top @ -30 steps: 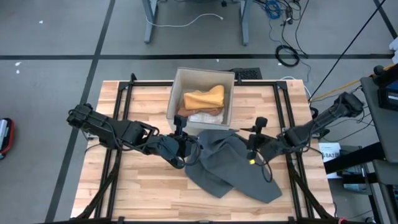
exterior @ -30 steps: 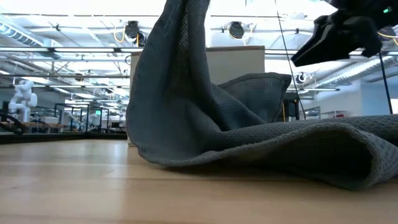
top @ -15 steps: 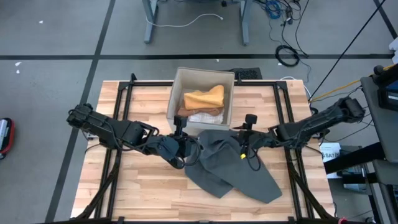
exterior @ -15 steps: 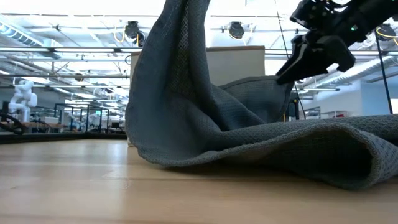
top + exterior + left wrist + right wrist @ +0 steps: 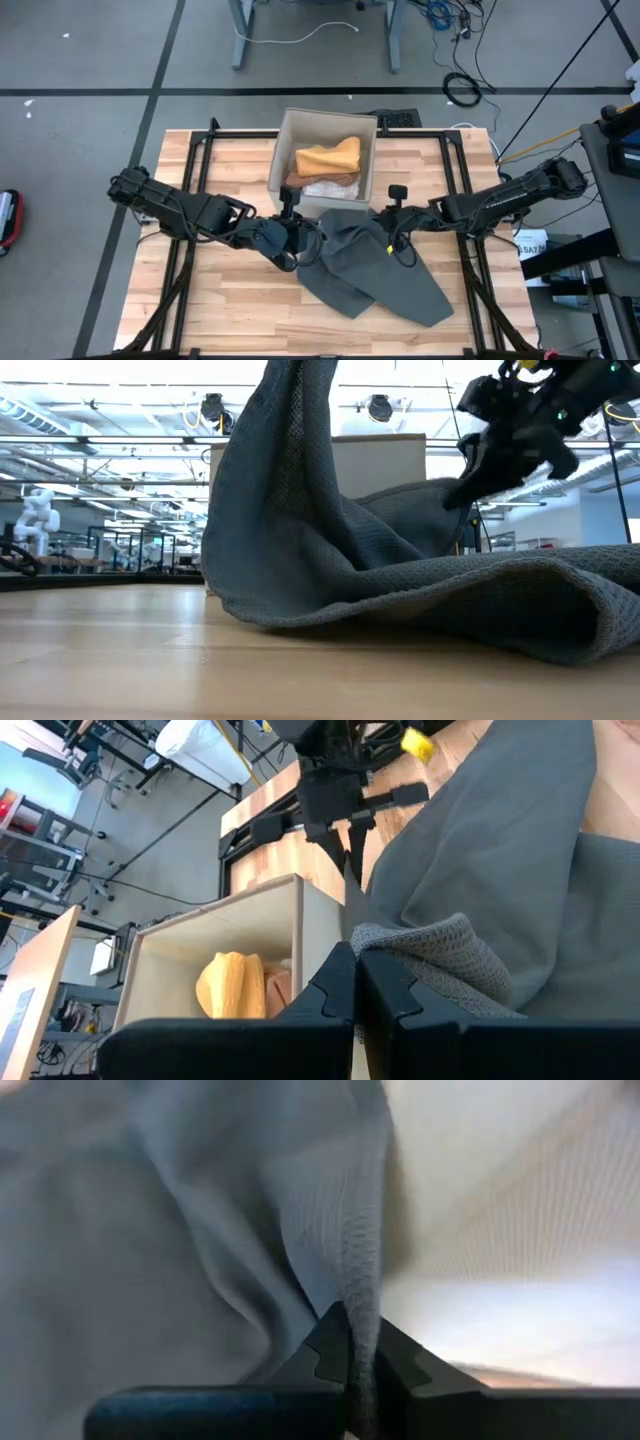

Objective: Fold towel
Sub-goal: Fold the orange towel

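Note:
A grey towel (image 5: 372,268) lies crumpled on the wooden table, its near part flat on the wood. One corner is lifted high, and my left gripper (image 5: 301,238) is shut on it just near of the cardboard box (image 5: 288,140). In the low view the towel (image 5: 300,550) rises to a tall peak. My right gripper (image 5: 386,228) is shut on the towel's far edge, close to the box's near right corner. My left gripper pinches a bunched corner of the towel (image 5: 425,948) between its two fingers, slanting down from the table's left. The corner is lifted clear and the cloth hangs below it down to the table. My right gripper pinches a raised hem of the towel (image 5: 361,1285) between its two fingertips, coming from the table's right and slanting down. The hem stands up as a ridge (image 5: 440,495) above the rest of the cloth, which lies on the table.
The open cardboard box holds a yellow cloth (image 5: 328,158) and other folded cloth, and stands at the table's far middle behind both grippers. A black metal frame (image 5: 190,200) runs along the table's sides. Bare wood (image 5: 230,300) shows at the near left.
My right gripper has gone toward the table's left and a little down, onto the towel's far edge by the box, and has shut on it. The towel has kept its shape.

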`<state>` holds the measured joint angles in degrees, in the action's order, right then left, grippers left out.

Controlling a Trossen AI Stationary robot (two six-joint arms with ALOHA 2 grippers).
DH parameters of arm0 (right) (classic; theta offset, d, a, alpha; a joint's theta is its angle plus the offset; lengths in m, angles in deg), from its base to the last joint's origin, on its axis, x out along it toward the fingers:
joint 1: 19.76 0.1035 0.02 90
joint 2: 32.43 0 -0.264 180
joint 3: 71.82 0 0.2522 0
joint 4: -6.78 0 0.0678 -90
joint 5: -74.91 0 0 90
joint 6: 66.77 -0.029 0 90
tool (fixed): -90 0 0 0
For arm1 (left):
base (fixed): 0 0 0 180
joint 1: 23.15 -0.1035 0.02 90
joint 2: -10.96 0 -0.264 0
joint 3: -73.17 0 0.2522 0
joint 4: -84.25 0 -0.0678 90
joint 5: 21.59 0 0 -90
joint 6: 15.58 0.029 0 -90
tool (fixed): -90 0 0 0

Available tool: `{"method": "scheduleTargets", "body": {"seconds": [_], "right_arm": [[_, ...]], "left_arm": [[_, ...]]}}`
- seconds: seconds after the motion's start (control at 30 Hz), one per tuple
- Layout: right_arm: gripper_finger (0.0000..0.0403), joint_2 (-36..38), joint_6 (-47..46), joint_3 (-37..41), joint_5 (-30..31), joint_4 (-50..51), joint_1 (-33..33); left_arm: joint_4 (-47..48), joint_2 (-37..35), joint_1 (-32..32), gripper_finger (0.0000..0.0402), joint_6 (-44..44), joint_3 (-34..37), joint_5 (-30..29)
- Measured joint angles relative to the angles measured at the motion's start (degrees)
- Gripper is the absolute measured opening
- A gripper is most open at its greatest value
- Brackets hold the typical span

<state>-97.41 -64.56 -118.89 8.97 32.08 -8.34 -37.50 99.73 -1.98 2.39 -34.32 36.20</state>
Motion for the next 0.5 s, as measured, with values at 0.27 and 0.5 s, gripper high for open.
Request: {"method": "scheduleTargets", "body": {"seconds": [0.27, 0.5], "right_arm": [[0.0001, 4.0, 1.23, -13.69, -3.6, 14.26, 3.16], [0.0001, 3.32, 1.87, -38.7, -4.07, 37.33, 5.38]], "left_arm": [[-2.91, -0.22, -0.01, 0.0, 2.31, 0.0, -2.72], [-7.21, -0.83, 0.07, 0.0, 10.95, -5.2, -7.3]]}}
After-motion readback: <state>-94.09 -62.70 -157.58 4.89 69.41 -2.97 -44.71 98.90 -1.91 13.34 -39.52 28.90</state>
